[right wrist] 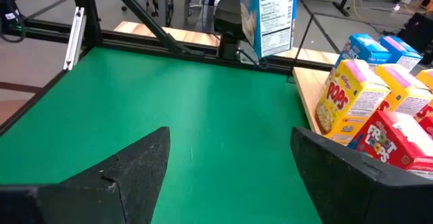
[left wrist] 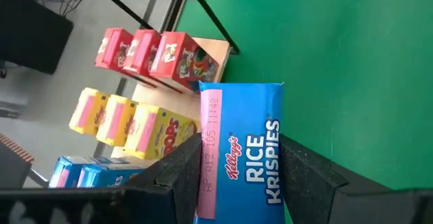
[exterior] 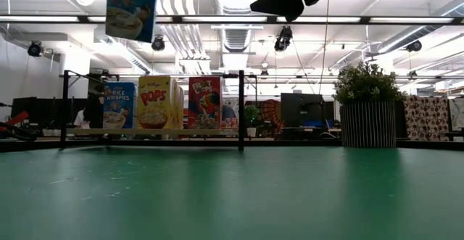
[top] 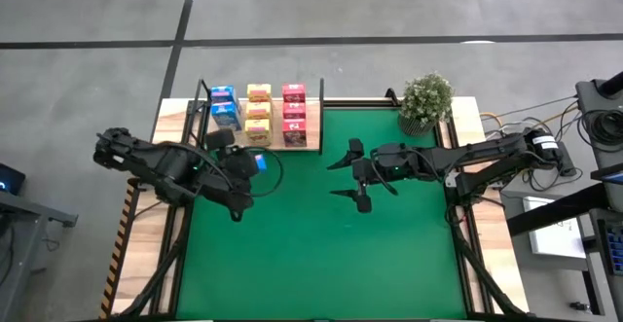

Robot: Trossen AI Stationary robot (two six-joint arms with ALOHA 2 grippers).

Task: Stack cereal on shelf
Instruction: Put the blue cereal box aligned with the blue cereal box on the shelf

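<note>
Left claw [left wrist: 237, 183] clamped on a blue Rice Krispies box [left wrist: 243, 149] held aloft just beside the shelf [top: 304, 139], eight cereal boxes [top: 259, 113] standing there, right claw [top: 356, 176] spread wide, empty, over the green mat [top: 321, 254]

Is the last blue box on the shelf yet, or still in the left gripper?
In the gripper. The left gripper is shut on the blue box, held in the air short of the shelf.

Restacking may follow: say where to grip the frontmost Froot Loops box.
Probably grip the frontmost Froot Loops box by its upper narrow sides, from above with the open right gripper: it stands upright on the shelf, boxes behind, gaps beside; left gripper holds Rice Krispies box.
</note>
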